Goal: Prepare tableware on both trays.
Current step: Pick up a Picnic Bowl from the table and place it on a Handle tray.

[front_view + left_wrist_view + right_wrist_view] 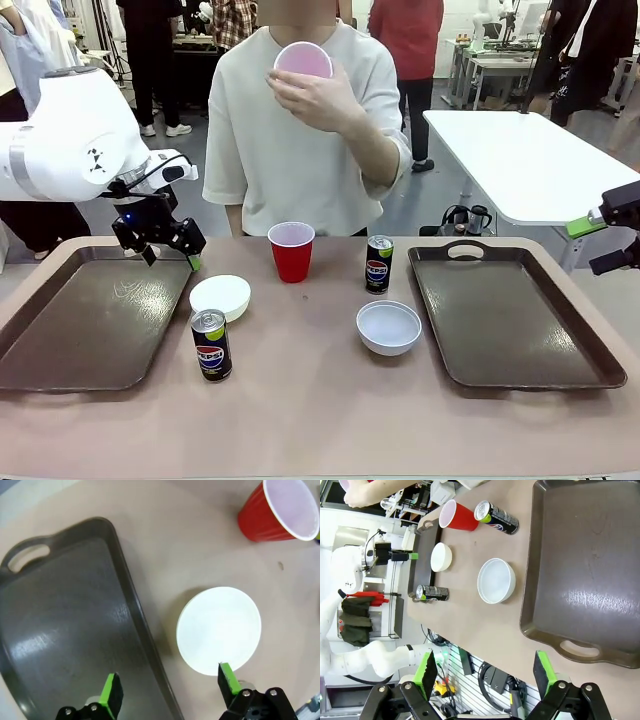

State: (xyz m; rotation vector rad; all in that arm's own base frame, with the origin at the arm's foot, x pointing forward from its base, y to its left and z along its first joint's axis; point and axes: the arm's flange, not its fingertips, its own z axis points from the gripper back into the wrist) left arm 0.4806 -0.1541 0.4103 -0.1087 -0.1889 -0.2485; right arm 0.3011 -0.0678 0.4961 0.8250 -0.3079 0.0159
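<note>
My left gripper (172, 260) (169, 687) hangs open over the right rim of the left tray (80, 320) (60, 630), just beside a white bowl (220, 297) (219, 630). A red cup (291, 251) (280, 510) stands mid-table. One Pepsi can (211, 345) stands in front of that bowl; the other can (379, 264) stands behind the second bowl (389, 326) (496, 580). The right tray (510, 315) (585, 565) holds nothing. My right gripper (600, 245) (485, 672) is open at the table's right edge, beyond that tray. The person holds another red cup (303, 60) at chest height.
A white table (530, 160) stands behind at the right, with a black kettle (465, 218) near the far edge of mine. Bare tabletop lies along the front edge between the trays.
</note>
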